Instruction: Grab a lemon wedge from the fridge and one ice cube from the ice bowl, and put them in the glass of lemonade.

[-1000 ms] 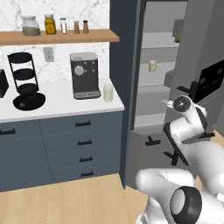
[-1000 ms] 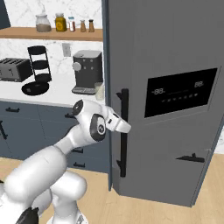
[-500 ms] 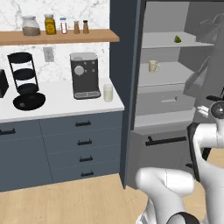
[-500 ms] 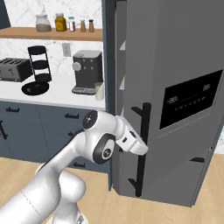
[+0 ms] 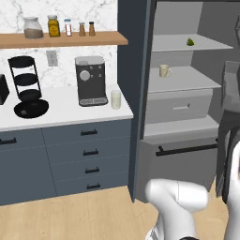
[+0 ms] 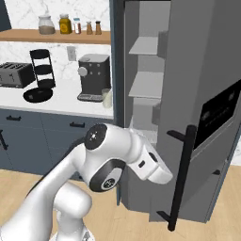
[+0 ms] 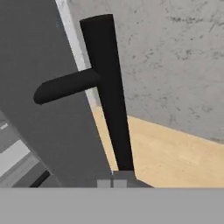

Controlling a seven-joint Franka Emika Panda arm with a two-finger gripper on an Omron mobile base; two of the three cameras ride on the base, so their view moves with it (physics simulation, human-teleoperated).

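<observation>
At the left end of the white counter (image 5: 65,117), near its front edge, sits the wide, shallow, round black ice bowl (image 5: 30,108), with a three-tier black wire rack (image 5: 26,77) just behind it. The tiny ice cube is too small to make out in the bowl. Further right stands a boxy grey-and-black coffee machine (image 5: 91,80). Just beside it, at the counter's right end and against the fridge's side, is the small pale creamy-yellow glass of lemonade (image 5: 115,99).

The tall dark grey fridge (image 5: 136,93) comes next, with its door (image 6: 202,70) standing open. On the top shelf (image 5: 178,44), toward its right edge, lies the small yellow-green lemon wedge (image 5: 190,42). A beige handled mug (image 5: 164,71) stands on the shelf below.

Furthest right, out at the open door, the two-finger gripper (image 7: 112,183) sits low against the long black bar handle (image 7: 111,100). That handle runs lengthwise straight away from the fingertips in the hand view. The jaws are pressed together, and I cannot tell whether they touch the bar.

The next move likely turns on one relation. The wedge lies well apart from the jaws, higher up and back inside the fridge to their left. The single arm would have to leave the door edge and rise to the top shelf.
</observation>
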